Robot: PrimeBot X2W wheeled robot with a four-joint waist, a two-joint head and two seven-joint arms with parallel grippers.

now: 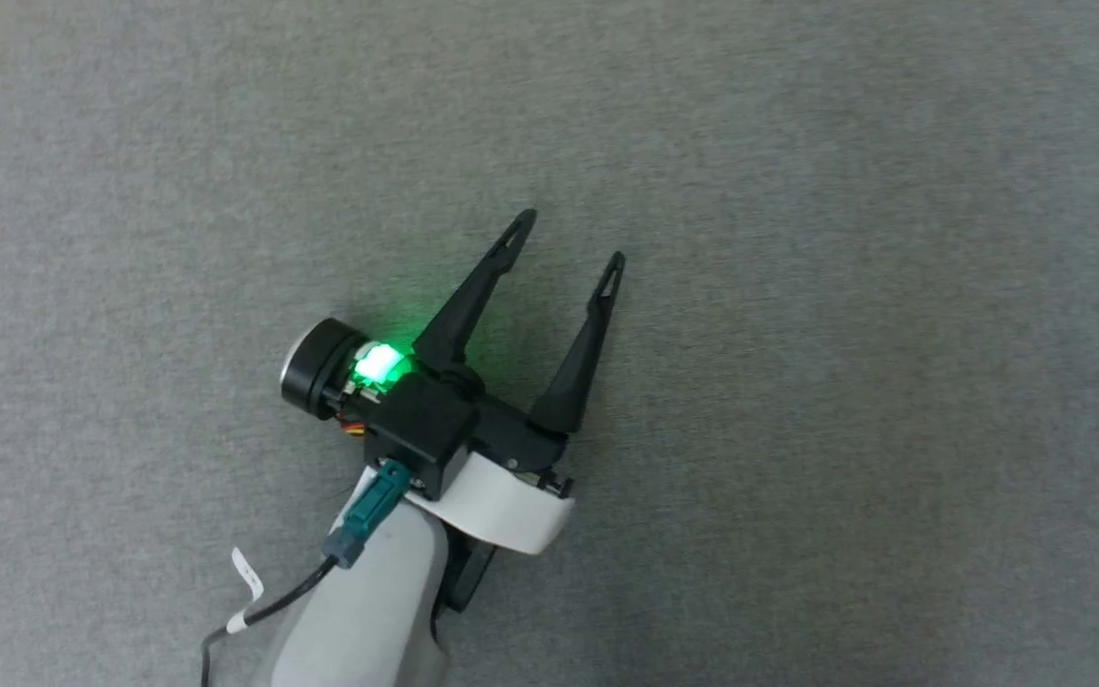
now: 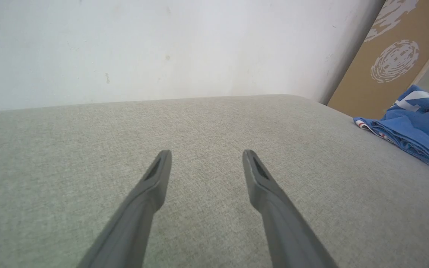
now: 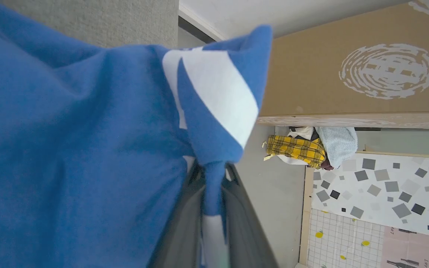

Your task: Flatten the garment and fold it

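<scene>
The garment (image 3: 69,149) is a royal-blue jersey with white panels. In the right wrist view a bunched fold of it rises between the two dark fingers, and my right gripper (image 3: 212,175) is shut on that fold. In the left wrist view the garment (image 2: 412,130) lies crumpled at the far right edge of the grey surface, a red-and-white stripe showing along its hem. My left gripper (image 1: 571,239) hovers open over bare grey fabric, nothing between its fingers, well apart from the jersey. From its own wrist camera, the left gripper (image 2: 207,156) points toward a white wall.
A grey fabric surface (image 1: 845,334) spreads under the arm. A white wall (image 2: 162,48) stands behind its far edge. A brown board with a white swirl (image 3: 367,74) leans beside it. A pile of yellow plaid and pale clothes (image 3: 311,147) lies on the floor beyond.
</scene>
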